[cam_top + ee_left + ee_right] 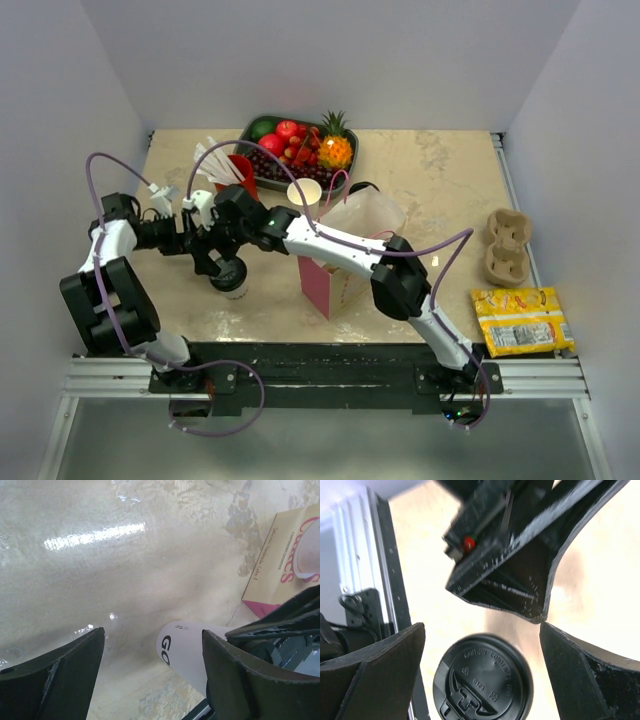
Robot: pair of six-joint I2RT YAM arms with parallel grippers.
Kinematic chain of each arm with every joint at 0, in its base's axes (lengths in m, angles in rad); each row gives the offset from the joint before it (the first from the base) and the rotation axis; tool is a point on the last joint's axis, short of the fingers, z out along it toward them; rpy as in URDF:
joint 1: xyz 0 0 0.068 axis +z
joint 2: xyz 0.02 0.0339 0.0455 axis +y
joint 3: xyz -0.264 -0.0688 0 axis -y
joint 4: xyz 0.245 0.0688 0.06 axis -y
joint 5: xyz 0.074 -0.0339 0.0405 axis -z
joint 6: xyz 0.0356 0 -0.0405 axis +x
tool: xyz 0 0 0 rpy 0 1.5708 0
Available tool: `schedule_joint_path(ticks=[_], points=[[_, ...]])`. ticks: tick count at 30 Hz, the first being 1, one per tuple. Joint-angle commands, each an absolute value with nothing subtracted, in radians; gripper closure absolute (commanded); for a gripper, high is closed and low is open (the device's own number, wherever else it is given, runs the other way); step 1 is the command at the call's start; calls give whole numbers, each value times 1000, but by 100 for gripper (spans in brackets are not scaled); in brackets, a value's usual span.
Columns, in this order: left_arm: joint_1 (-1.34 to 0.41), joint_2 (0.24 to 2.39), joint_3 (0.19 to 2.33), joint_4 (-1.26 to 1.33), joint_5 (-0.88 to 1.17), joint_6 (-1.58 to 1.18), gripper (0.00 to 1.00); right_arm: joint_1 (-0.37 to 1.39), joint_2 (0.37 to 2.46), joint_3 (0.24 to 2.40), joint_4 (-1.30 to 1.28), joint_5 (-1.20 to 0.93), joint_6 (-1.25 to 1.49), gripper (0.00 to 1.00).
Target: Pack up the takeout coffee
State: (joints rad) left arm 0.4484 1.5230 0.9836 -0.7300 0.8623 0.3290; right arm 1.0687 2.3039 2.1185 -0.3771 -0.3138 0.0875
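The takeout coffee point(231, 279), a white paper cup with a black lid, stands upright on the table left of the pink bag point(330, 282). My left gripper point(200, 250) is open beside it. In the left wrist view the cup's white side point(187, 647) lies between the fingers, close to the right one, with the gripper point(153, 632) empty. My right gripper point(222, 262) is open just above the cup. The right wrist view shows the black lid point(482, 677) below and between its open fingers point(482, 630), apart from both.
The pink bag also shows in the left wrist view point(280, 565). The bag's top is open. A lidless white cup point(304, 192), a red cup with straws point(238, 170) and a fruit tray point(300, 145) stand behind. A cardboard cup carrier point(507, 245) and yellow packet point(520, 320) lie right.
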Motion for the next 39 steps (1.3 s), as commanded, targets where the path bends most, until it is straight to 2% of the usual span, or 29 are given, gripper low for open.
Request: schedule_joint_path(ticks=[1, 6, 9, 11, 15, 21, 25, 31, 32, 39], points=[[462, 1459, 1006, -669, 859, 273, 17, 1043, 2306, 2190, -313, -356, 135, 1], [477, 1413, 979, -695, 926, 296, 16, 965, 2241, 2162, -272, -434, 248, 1], [477, 1422, 956, -748, 1023, 353, 16, 910, 2206, 2073, -242, -509, 340, 1], [479, 1440, 976, -808, 1064, 402, 11, 894, 2186, 1994, -218, -546, 367, 1], [477, 1479, 995, -880, 1065, 484, 10, 868, 2154, 1892, -187, -600, 429, 1], [477, 1678, 1130, -1276, 1132, 941, 12, 851, 2163, 1825, -135, -637, 497, 1], [466, 1720, 1137, -1315, 1131, 1023, 9, 851, 2190, 1841, -112, -669, 514, 1], [442, 1700, 1106, -1315, 1127, 1035, 8, 847, 2192, 1859, -147, -690, 471, 4], [440, 1695, 1103, -1315, 1127, 1037, 8, 845, 2183, 1865, -170, -677, 453, 1], [440, 1648, 1091, -1278, 1135, 1017, 9, 870, 2019, 1922, -238, -569, 105, 1]])
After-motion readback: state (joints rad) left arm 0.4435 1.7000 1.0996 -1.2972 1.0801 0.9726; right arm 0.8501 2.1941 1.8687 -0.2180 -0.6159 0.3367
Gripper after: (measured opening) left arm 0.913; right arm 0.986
